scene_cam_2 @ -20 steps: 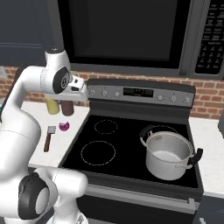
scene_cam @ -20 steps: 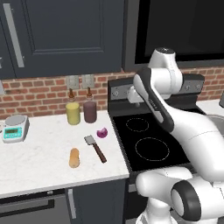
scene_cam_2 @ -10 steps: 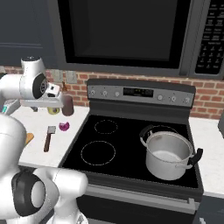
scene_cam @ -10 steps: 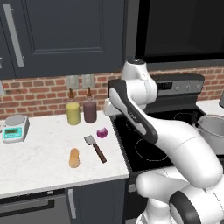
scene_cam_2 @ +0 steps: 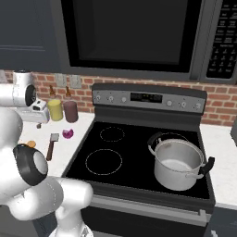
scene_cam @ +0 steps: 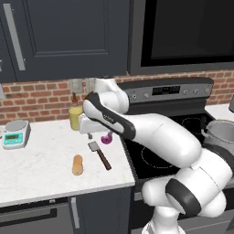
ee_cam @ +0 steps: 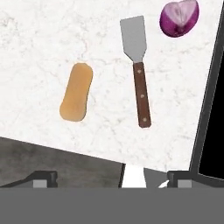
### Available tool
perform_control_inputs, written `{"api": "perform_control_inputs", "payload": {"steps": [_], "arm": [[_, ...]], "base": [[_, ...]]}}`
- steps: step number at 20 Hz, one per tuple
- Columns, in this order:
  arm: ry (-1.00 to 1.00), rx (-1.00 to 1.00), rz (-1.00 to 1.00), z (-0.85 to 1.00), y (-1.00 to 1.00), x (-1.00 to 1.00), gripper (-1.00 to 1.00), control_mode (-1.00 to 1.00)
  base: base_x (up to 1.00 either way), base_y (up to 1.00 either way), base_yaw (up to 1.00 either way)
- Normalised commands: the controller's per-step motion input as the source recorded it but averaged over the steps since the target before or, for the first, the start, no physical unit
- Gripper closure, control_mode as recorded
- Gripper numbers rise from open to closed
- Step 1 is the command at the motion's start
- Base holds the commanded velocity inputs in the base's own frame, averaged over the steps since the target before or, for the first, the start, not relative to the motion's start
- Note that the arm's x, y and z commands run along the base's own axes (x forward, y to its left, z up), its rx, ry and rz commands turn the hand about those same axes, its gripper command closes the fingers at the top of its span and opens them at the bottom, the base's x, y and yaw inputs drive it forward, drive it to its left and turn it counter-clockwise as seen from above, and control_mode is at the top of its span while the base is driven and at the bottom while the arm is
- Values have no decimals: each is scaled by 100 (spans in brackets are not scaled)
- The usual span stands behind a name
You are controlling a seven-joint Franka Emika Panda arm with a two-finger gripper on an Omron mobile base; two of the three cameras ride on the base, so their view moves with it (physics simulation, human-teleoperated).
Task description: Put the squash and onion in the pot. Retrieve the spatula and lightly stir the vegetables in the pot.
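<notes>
White arm has swung from stove to counter; open-jawed gripper (scene_cam: 89,135) hovers above tan-orange squash (ee_cam: 76,92), centre-left in the hand view; nothing potted yet.

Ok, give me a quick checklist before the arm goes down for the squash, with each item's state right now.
1. Hand open: ok, and nothing is held.
2. Squash lying free on the counter, apart from the spatula: ok.
3. Onion clear of the squash: ok, it sits beyond the spatula blade.
4. Hand centred over the squash: not ok, the squash lies off to one side in the hand view.
5. Pot uncovered on the stove: ok.
</notes>
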Motion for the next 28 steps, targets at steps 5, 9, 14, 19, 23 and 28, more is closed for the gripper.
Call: {"api": "perform_control_inputs", "payload": {"steps": [5,9,14,19,23,28], "arm": [[9,0,-8,-51,89,2,-100,-100],[6,-5,-14,-50,63,1,-100,-100],[0,-9,-14,-44,29,0,-100,-100],[0,-12,-12,-42,6,12,-100,-100],[0,-8,-12,-29,-1,10,-100,-100],[0,-1,-9,-18,-14,19,-100,-100]], "base": [[0,0,0],[0,0,0],[0,0,0],[0,0,0],[0,0,0],[0,0,0]]}}
